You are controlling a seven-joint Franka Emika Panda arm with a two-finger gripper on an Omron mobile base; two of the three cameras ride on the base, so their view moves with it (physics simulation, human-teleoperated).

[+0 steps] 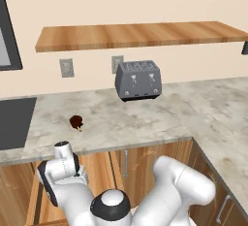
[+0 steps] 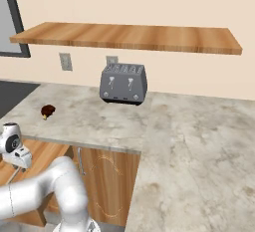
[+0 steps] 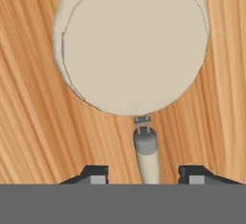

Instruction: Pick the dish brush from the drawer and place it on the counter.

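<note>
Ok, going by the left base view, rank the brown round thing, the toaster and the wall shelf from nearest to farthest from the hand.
The hand is down in the drawer, below the counter's front edge at lower left.
1. Small brown round thing: on the counter, just above and behind the hand.
2. Toaster: at the back, to the right.
3. Wall shelf: highest, against the wall.

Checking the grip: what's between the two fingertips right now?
In the hand view, the dish brush handle lies between the fingertips, on the drawer floor.

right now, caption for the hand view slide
Claw straddling the cream handle of the round-headed dish brush on the light-wood drawer floor.
</note>
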